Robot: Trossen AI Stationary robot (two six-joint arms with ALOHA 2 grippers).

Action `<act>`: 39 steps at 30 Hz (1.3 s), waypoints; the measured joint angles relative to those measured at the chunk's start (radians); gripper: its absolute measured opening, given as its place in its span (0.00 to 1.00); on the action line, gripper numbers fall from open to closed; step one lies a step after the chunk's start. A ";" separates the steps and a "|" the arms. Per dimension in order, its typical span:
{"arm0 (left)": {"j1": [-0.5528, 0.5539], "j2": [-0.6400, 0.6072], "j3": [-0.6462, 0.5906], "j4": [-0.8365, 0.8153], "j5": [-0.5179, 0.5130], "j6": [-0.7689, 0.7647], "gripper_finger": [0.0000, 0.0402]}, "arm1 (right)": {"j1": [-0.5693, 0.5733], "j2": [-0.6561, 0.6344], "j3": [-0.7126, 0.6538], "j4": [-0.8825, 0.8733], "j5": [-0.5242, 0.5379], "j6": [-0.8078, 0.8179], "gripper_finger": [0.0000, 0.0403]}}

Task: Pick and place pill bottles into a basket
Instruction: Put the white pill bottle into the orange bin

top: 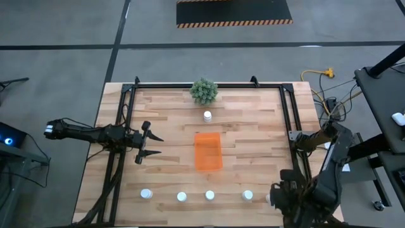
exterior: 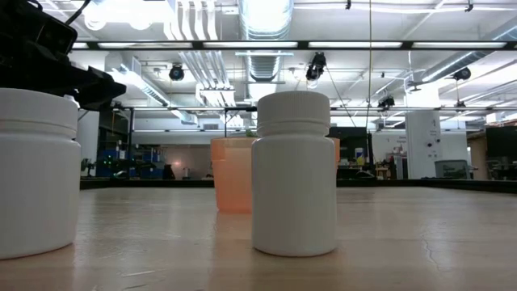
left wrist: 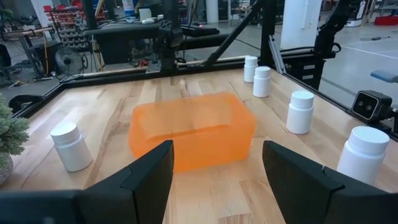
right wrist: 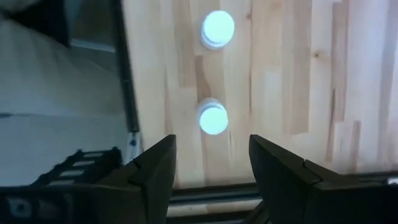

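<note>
High view: orange basket [top: 208, 151] sits mid-bench, long axis running front to back, empty. Pill bottles [top: 209, 196] stand upright in a row along the near edge; one [top: 207, 116] stands by the plant [top: 204, 91]. Left gripper [top: 149, 145] faces the basket, jaws apart. Right gripper [right wrist: 211, 168] hovers over the near-right corner, jaws apart, empty.

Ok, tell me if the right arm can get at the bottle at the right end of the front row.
Probably yes. The right gripper hangs open over the table's front right corner, and that bottle stands uncovered just beyond its fingertips, with bare wood around it and its neighbour well apart.
</note>
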 joint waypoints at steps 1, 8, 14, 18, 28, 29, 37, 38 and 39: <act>0.000 0.000 0.000 0.000 0.000 0.000 0.57 | 0.008 0.001 -0.011 0.000 -0.002 0.007 0.48; 0.000 0.002 0.000 -0.001 0.000 0.000 0.57 | 0.060 -0.029 -0.098 -0.001 0.041 0.096 0.48; 0.000 0.002 0.000 0.000 0.000 0.000 0.57 | 0.070 -0.070 -0.168 -0.001 0.046 0.123 0.48; 0.000 0.002 0.000 0.000 0.000 0.000 0.57 | 0.068 -0.083 -0.223 -0.001 0.048 0.119 0.48; 0.000 0.002 0.000 0.000 0.000 0.000 0.57 | 0.068 -0.098 -0.329 0.129 0.053 0.089 0.48; 0.000 0.002 0.000 0.000 0.000 0.000 0.57 | 0.068 -0.104 -0.346 0.149 0.053 0.087 0.48; 0.000 0.002 0.000 0.000 0.000 0.000 0.57 | 0.068 -0.167 -0.456 0.273 0.048 0.097 0.48; 0.000 0.002 0.000 0.000 0.000 0.000 0.57 | 0.068 -0.173 -0.460 0.287 0.048 0.095 0.48; 0.000 0.002 0.000 0.000 0.000 0.000 0.57 | 0.068 -0.180 -0.463 0.302 0.048 0.085 0.48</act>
